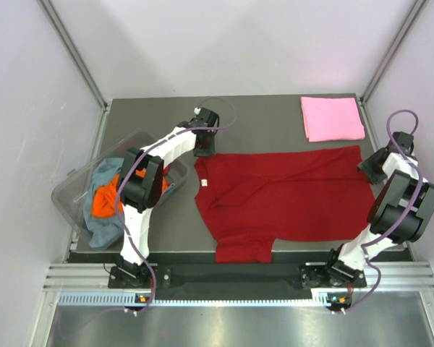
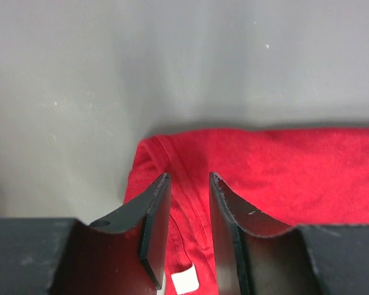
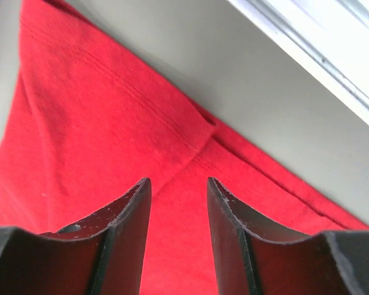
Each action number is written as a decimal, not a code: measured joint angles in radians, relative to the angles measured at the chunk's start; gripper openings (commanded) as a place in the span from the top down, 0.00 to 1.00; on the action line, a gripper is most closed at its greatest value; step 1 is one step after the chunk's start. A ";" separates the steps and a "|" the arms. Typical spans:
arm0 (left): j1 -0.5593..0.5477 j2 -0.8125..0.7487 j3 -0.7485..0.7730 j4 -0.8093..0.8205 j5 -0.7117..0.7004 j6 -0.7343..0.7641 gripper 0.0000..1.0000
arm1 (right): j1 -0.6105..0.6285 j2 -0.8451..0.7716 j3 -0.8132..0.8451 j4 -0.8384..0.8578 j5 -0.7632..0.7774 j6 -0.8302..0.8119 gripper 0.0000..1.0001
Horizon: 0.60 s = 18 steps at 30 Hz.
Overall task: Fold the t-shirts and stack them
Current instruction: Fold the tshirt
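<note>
One sleeve (image 1: 244, 249) of the dark red t-shirt (image 1: 282, 191) is seen at the near edge of the counter (image 1: 275, 119), reaching its rim. The shirt itself is spread flat across the middle, with the collar and white neck label (image 2: 184, 281) to the left and the hem to the right.

The left tool (image 2: 189, 178) is held released, its jaws parted a little, over the far shoulder beside the collar. The right tool (image 3: 178, 181) is likewise released, jaws apart above the far hem corner. No cloth is gripped by either. Whether the tips touch the fabric cannot be told.

A lengthwise fold appears to be in preparation. It would be done well if both tools were lowered close to the far edge, clenched together on the cloth, raised level and carried toward the near side at one pace, so that the edge is kept straight and taut.

At the left, an orange shirt (image 1: 101, 204) and a grey-blue shirt (image 1: 101, 230) are held in a clear tub (image 1: 66, 194). Farthest back, at the right corner, a light pink t-shirt (image 1: 333, 118) lies folded, where the stack can be built.
</note>
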 measured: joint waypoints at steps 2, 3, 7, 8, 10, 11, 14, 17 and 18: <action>0.004 0.015 0.013 0.000 0.000 0.005 0.64 | 0.000 0.012 0.011 0.013 -0.002 0.001 0.58; 0.006 0.022 0.019 0.001 0.001 0.006 0.64 | 0.000 0.020 0.017 0.023 -0.003 0.001 0.58; 0.011 0.042 0.035 0.004 0.008 0.010 0.63 | 0.000 0.050 0.043 0.033 -0.008 0.002 0.58; 0.013 0.046 0.037 0.006 0.010 0.010 0.63 | 0.000 0.056 0.048 0.034 -0.008 0.002 0.58; 0.015 0.056 0.040 0.006 0.014 0.010 0.63 | 0.000 0.063 0.051 0.039 -0.008 0.002 0.57; 0.015 0.061 0.044 0.007 0.015 0.010 0.63 | 0.000 0.066 0.051 0.041 -0.008 0.002 0.57; 0.016 0.078 0.058 0.007 0.014 0.011 0.63 | 0.000 0.071 0.051 0.050 -0.008 0.002 0.57; 0.017 0.085 0.059 0.006 0.012 0.013 0.66 | 0.000 0.074 0.051 0.054 -0.007 0.002 0.57; 0.017 0.087 0.059 0.007 0.010 0.013 0.69 | 0.000 0.075 0.051 0.058 -0.007 0.002 0.58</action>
